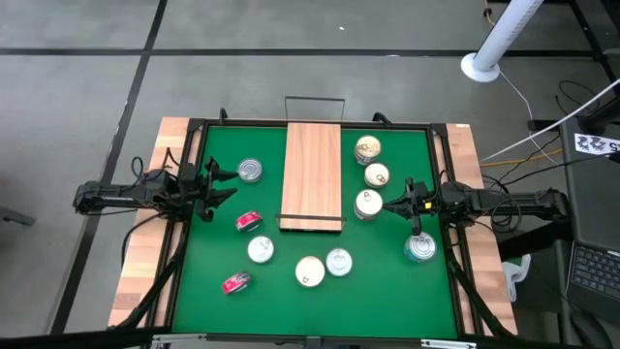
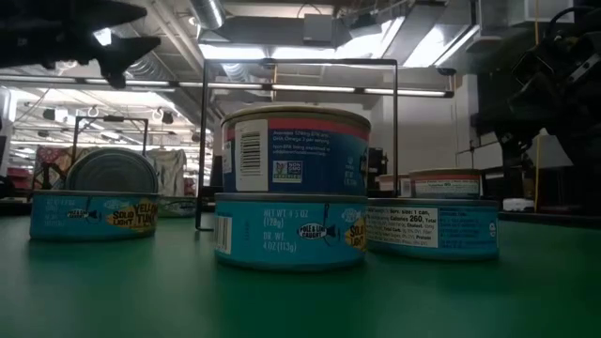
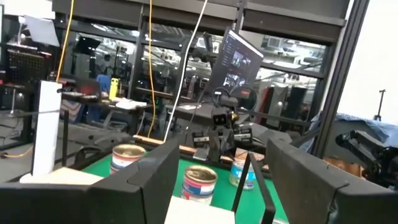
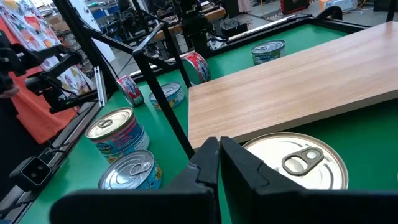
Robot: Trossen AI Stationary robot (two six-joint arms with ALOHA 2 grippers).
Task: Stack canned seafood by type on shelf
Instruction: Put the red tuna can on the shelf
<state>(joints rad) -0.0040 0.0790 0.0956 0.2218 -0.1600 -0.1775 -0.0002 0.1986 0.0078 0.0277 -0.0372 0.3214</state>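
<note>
Right gripper, fingers closed and empty, is hovering at three o'clock beside a gold tin awaiting stacking on the bare shelf; left gripper, open, is moving at nine o'clock.

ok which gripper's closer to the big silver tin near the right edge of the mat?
Right. The right gripper sits just up-left of the large silver tin; the left gripper is across the shelf.

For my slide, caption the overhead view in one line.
Long light-brown wooden shelf empty on the green mat, small round metal tins scattered around it, right arm waiting and left arm moving at the sides.
</note>
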